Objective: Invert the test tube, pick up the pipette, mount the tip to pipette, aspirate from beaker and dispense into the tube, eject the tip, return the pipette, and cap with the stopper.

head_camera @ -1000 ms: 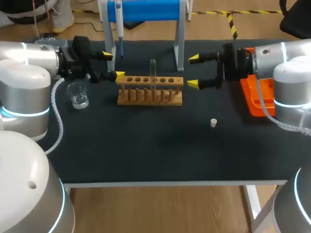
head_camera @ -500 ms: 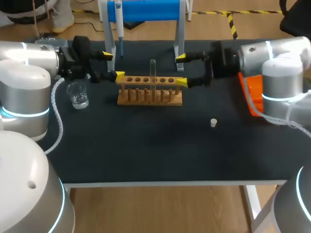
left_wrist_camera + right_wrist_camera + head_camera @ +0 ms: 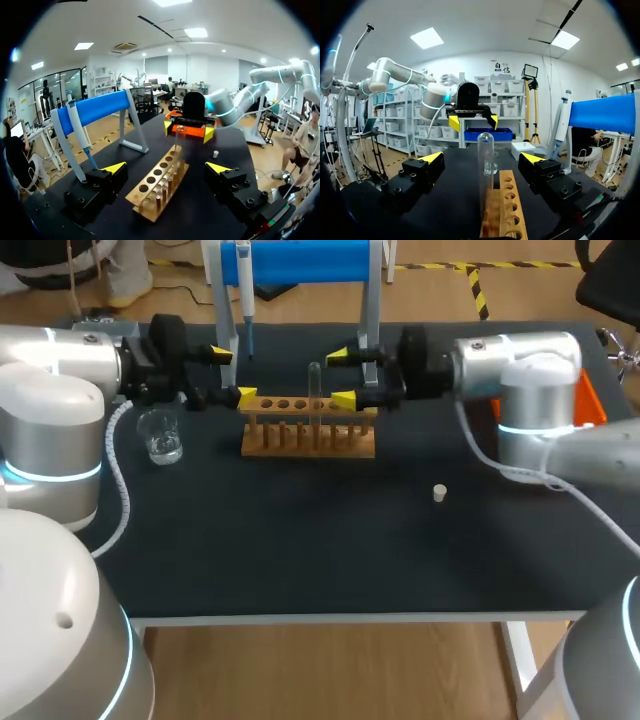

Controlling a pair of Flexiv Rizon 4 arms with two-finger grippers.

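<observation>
A clear test tube (image 3: 315,383) stands upside down in the wooden rack (image 3: 308,430). My right gripper (image 3: 341,378) is open just right of the tube; in the right wrist view the tube (image 3: 485,167) rises from the rack (image 3: 503,210) in line with the gap of the gripper (image 3: 481,158), untouched. My left gripper (image 3: 232,375) hangs open at the rack's left end, the rack (image 3: 159,185) lying ahead of the gripper (image 3: 166,168). The pipette (image 3: 245,285) hangs on the blue stand (image 3: 300,260). A small beaker (image 3: 160,435) sits left of the rack. The white stopper (image 3: 438,493) lies right of the middle.
An orange tip box (image 3: 586,400) stands at the right edge, mostly hidden behind my right arm. The stand's legs are close behind the rack and both grippers. Dark bare tabletop (image 3: 320,550) stretches from the rack to the front edge.
My right arm has swung left from beside the orange box, bringing its open gripper over the rack's right end up to the tube. The left arm and the tube have stayed put.
</observation>
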